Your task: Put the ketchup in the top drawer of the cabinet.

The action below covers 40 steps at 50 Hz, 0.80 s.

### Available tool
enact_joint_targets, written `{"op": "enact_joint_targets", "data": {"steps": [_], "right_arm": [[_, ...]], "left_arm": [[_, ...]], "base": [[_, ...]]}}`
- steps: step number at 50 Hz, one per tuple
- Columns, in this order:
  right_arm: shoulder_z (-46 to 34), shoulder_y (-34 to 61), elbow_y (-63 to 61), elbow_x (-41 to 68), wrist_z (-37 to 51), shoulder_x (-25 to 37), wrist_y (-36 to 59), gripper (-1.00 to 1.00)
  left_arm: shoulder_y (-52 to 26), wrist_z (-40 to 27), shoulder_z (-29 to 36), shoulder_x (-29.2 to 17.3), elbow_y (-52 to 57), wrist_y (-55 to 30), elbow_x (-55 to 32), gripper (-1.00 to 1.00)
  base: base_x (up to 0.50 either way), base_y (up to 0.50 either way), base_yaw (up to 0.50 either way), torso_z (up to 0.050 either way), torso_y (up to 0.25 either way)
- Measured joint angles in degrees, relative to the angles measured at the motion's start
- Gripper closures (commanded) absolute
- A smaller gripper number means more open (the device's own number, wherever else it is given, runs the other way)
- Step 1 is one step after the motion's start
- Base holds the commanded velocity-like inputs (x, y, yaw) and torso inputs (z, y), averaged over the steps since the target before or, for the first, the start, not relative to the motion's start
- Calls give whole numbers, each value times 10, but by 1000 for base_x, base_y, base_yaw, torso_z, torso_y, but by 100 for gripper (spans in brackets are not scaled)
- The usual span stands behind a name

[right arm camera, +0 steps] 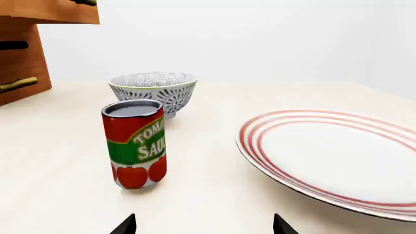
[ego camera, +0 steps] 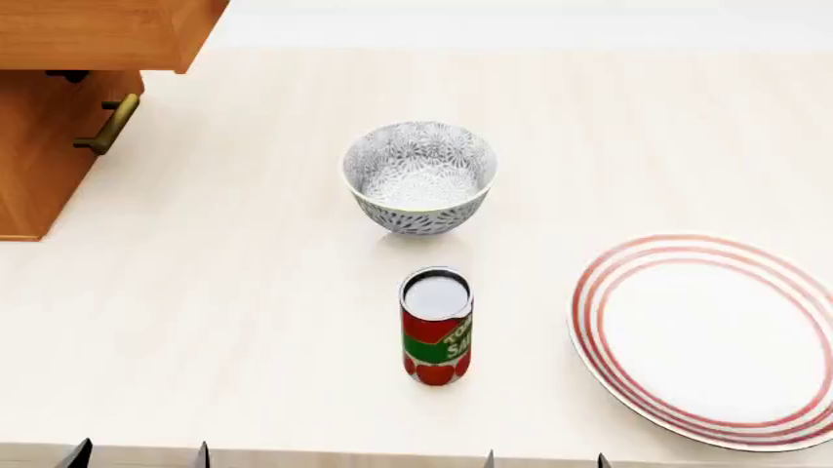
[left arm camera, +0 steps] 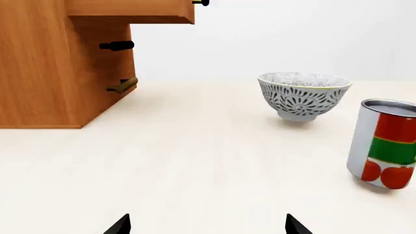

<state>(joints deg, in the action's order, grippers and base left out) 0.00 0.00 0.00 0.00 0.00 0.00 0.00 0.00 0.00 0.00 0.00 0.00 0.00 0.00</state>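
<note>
A ketchup can [ego camera: 435,327] stands upright on the pale table [ego camera: 234,322], between a patterned bowl [ego camera: 419,176] and a striped plate [ego camera: 713,336]. The cabinet [ego camera: 46,146] sits far left, top drawer [ego camera: 98,34] pulled out. Both claws, left [left arm camera: 206,225] and right [right arm camera: 204,225], gape wide, empty.

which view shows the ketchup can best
The right wrist view: the ketchup stands close and whole, its red and green label lettering readable. The head view shows the whole can from above, mostly its silver top and a foreshortened label. The left wrist view catches it at the frame edge, partly cut off.
</note>
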Motion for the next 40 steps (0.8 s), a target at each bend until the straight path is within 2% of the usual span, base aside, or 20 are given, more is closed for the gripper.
{"op": "enact_joint_targets", "data": {"steps": [14, 40], "right_arm": [[-20, 1, -51, 22, 21, 20, 33, -100], [-25, 22, -229, 60, 54, 58, 135, -100]], "left_arm": [[1, -30, 21, -26, 42, -25, -13, -100], [3, -73, 33, -62, 226, -127, -11, -100]], "base": [[0, 0, 0, 0, 0], [0, 0, 0, 0, 0]]}}
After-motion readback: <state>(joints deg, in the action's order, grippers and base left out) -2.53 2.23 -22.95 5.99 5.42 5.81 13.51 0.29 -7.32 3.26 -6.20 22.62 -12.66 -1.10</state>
